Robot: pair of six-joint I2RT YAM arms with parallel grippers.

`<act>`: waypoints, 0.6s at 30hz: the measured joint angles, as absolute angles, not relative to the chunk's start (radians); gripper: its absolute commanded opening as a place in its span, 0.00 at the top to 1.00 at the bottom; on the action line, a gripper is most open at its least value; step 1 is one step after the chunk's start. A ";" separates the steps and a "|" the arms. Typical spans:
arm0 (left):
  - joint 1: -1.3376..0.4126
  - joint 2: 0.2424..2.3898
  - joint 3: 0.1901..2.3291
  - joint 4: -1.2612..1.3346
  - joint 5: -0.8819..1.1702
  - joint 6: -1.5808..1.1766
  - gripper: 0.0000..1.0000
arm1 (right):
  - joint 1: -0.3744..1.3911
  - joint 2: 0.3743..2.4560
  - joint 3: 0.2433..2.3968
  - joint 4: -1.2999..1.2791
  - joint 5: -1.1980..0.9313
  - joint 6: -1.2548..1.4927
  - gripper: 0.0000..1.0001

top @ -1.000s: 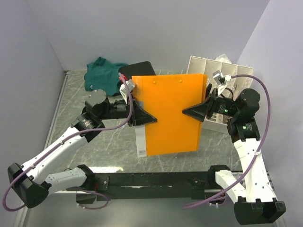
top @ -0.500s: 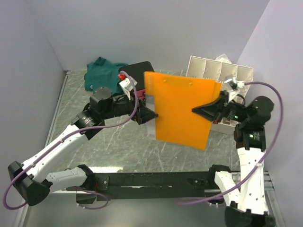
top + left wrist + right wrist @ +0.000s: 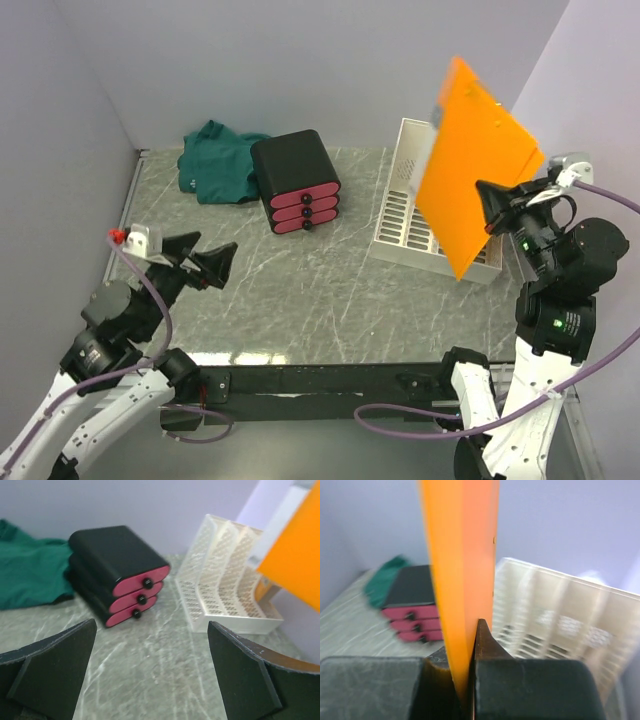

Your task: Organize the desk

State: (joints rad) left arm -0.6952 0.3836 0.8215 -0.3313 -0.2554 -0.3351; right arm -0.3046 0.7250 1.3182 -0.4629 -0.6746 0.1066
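Observation:
The desk [image 3: 300,290] is a grey-green marble top with a black front rail. A flat orange folder [image 3: 475,170] hangs tilted in the air over the white file rack [image 3: 400,225] at the right. My right gripper [image 3: 487,205] is shut on the folder's lower right edge. In the right wrist view the folder [image 3: 460,555] stands edge-on, pinched between the fingers of the right gripper [image 3: 475,630]. My left gripper [image 3: 205,255] is open with nothing in it, high over the desk's left. In its own view the left gripper [image 3: 151,630] spans bare marble [image 3: 150,670].
A black drawer box with pink fronts [image 3: 295,180] stands at the back middle, with a green cloth [image 3: 215,160] crumpled to its left by the wall. The slotted rack [image 3: 225,580] lies right of the drawer box [image 3: 115,555]. Walls close the back and both sides.
My left gripper let go of the orange folder, opened wide and drew back to the front left. My right gripper closed on the folder and lifted it up and right over the rack.

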 measured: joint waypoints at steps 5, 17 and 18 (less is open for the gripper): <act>-0.695 0.276 0.685 -0.374 -0.329 -0.353 0.00 | -0.306 0.707 1.281 -0.444 -0.462 0.100 1.00; -0.695 0.265 0.637 -0.387 -0.369 -0.364 0.00 | -0.297 0.739 1.088 -0.245 -0.319 0.155 1.00; -0.695 0.267 0.637 -0.387 -0.368 -0.364 0.01 | -0.292 0.753 1.074 -0.226 -0.307 0.159 1.00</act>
State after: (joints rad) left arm -0.6952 0.2672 0.6369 -0.3866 -0.3683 -0.3637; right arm -0.2916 0.7528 1.0737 -0.2256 -0.3065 0.1589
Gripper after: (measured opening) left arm 0.995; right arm 0.010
